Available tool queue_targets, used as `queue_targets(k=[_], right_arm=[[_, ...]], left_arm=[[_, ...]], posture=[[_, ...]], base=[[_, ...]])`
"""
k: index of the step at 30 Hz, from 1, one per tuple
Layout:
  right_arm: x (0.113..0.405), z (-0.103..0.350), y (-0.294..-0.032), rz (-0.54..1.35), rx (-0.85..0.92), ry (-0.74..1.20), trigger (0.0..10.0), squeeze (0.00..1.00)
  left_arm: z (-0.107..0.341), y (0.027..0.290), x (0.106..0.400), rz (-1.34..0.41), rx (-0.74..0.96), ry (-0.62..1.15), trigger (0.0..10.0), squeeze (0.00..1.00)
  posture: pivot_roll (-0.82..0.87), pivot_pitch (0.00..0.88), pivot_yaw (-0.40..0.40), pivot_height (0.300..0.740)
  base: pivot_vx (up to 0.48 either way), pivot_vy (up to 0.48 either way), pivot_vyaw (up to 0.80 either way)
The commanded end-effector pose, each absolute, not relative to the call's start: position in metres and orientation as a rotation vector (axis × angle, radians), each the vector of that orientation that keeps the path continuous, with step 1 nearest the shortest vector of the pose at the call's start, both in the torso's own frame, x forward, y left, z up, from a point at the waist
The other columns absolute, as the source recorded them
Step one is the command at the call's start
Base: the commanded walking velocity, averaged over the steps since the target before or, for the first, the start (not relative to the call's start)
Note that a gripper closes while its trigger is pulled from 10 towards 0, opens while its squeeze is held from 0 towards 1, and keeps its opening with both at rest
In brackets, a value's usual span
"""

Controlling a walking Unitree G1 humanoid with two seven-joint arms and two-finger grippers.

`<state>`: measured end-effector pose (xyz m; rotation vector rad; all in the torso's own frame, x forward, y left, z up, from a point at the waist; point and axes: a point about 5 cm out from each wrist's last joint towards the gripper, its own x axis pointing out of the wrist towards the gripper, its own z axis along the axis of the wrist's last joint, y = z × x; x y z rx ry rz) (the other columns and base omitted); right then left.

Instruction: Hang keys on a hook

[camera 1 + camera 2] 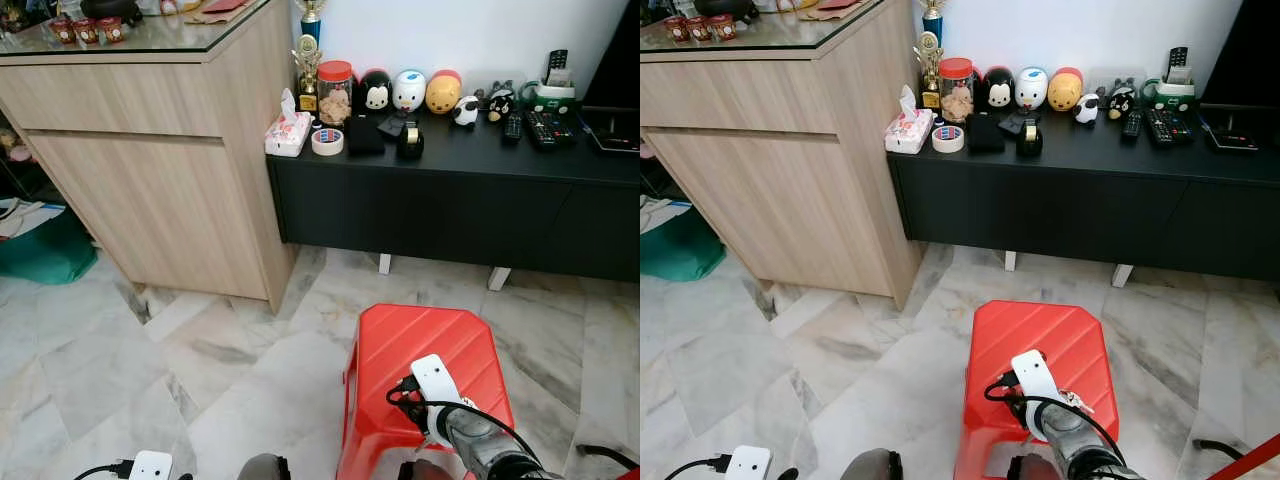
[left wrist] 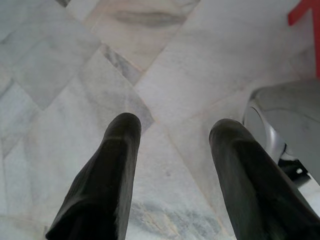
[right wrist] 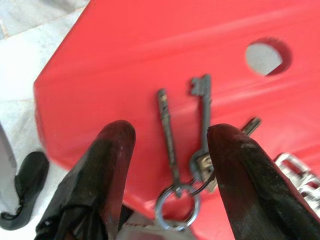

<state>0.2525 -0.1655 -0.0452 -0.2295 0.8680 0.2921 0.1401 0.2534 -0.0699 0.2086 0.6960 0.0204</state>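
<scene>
A bunch of dark keys (image 3: 187,145) on a metal ring lies on the top of a red plastic stool (image 1: 420,345), close to its near edge. In the right wrist view my right gripper (image 3: 172,131) is open just above the stool, one black finger on each side of the keys, not closed on them. My right arm (image 1: 445,405) reaches down over the stool's near half. My left gripper (image 2: 176,125) hangs open over the marble floor with nothing between its fingers.
A low black console (image 1: 450,190) with figurines, a jar, tape and remotes runs along the white wall. A tall wooden cabinet (image 1: 150,180) stands at the left, a green bin (image 1: 45,250) beside it. Marble floor (image 1: 200,360) surrounds the stool.
</scene>
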Motion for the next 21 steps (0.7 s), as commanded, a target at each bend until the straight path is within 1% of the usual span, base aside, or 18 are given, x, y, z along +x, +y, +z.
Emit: queue_targets(k=[1, 8, 21], right_arm=[[0.251, -0.047, -0.163, 0.299, -0.224, 0.881, 10.0, 0.0], [0.247, -0.049, -0.16, 0.312, -0.221, 0.887, 10.0, 0.0], [0.248, -0.049, -0.157, 0.316, -0.228, 0.89, 10.0, 0.0]], left_arm=[[-0.069, 0.258, 0.133, -0.004, 0.235, 0.692, 10.0, 0.0], [-0.068, 0.255, 0.125, -0.028, 0.246, 0.662, 10.0, 0.0], [-0.067, 0.261, 0.121, -0.031, 0.257, 0.678, 10.0, 0.0]], posture=[[0.17, 0.077, 0.047, 0.635], [0.18, 0.102, 0.056, 0.635], [0.19, 0.112, 0.068, 0.635]], base=[[0.0, 0.0, 0.0], [0.0, 0.0, 0.0], [0.0, 0.0, 0.0]])
